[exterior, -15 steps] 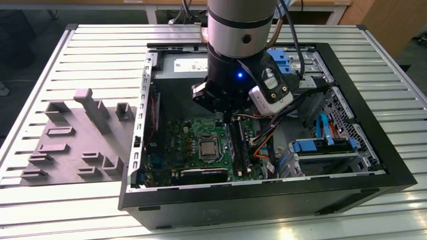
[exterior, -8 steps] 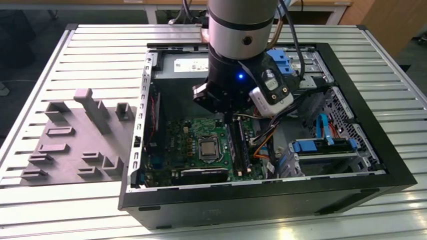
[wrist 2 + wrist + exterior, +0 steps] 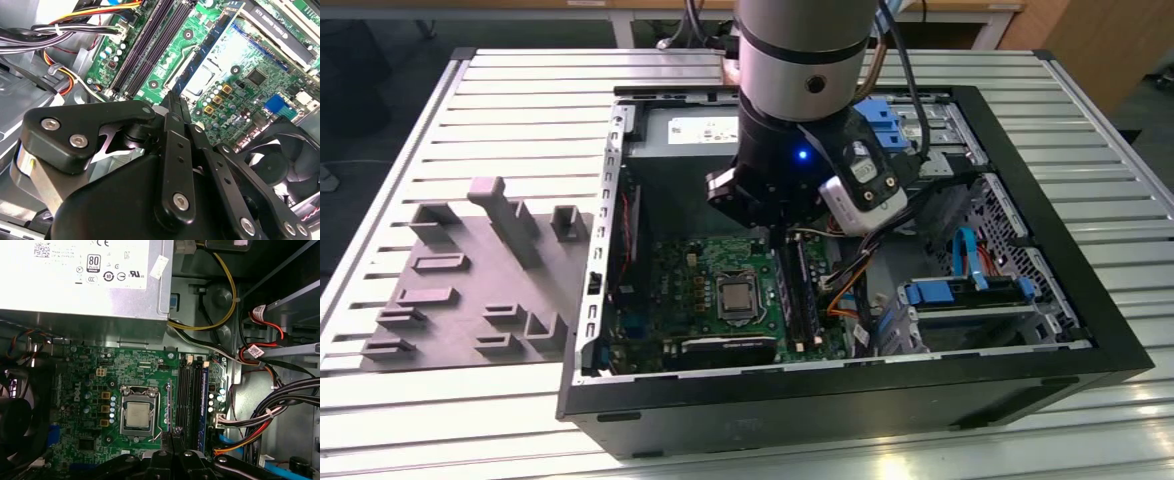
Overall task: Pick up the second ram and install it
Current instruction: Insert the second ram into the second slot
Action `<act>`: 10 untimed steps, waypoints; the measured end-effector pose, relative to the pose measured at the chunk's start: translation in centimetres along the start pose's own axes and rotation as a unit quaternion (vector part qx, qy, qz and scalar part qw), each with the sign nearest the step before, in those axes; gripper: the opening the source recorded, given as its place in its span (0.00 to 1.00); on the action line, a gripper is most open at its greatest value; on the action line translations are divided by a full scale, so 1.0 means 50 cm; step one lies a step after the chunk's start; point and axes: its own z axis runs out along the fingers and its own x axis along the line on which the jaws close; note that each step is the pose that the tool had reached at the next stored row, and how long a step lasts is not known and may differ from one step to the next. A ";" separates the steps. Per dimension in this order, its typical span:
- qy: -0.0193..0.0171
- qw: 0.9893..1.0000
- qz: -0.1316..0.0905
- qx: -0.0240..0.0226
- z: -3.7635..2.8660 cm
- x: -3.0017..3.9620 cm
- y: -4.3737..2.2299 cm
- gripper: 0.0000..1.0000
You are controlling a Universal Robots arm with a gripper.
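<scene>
Black computer case [image 3: 1067, 340] holds green motherboard [image 3: 95, 375]; gripper [image 3: 172, 437] grips second ram [image 3: 168, 405].

Open black PC case [image 3: 854, 400] lies on its side on the slatted metal desk [image 3: 520, 90] — green motherboard [image 3: 95, 390] exposed, bare CPU [image 3: 137, 416] in its socket. Grey fixture plate [image 3: 474, 290] with uprights sits at the exterior view's left, beside the case — not touching.

The robot's 1 arm [image 3: 803, 70] reaches straight down, wrist vertical, its black claw [image 3: 172, 102] pinched tight with both fingers [image 3: 176, 150] pressed nearly together on a thin strip.
</scene>
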 end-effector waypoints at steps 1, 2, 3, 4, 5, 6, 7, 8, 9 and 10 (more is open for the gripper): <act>0.000 1.000 0.000 0.000 0.000 0.000 0.000 0.12; 0.000 1.000 0.000 0.000 0.001 0.000 0.000 0.12; 0.000 1.000 0.000 0.000 0.001 0.000 0.000 0.12; 0.000 1.000 0.001 0.000 0.001 -0.001 0.000 0.12; 0.000 1.000 0.001 0.000 0.001 -0.001 0.000 0.12; 0.000 1.000 0.001 0.000 0.002 -0.001 0.000 0.12; 0.000 1.000 0.001 0.000 0.002 -0.001 0.000 0.12; 0.000 1.000 0.001 0.000 0.003 -0.001 0.000 0.12; 0.000 1.000 0.001 0.000 0.003 -0.001 0.000 0.12; 0.000 1.000 0.001 0.000 0.004 -0.001 0.000 0.12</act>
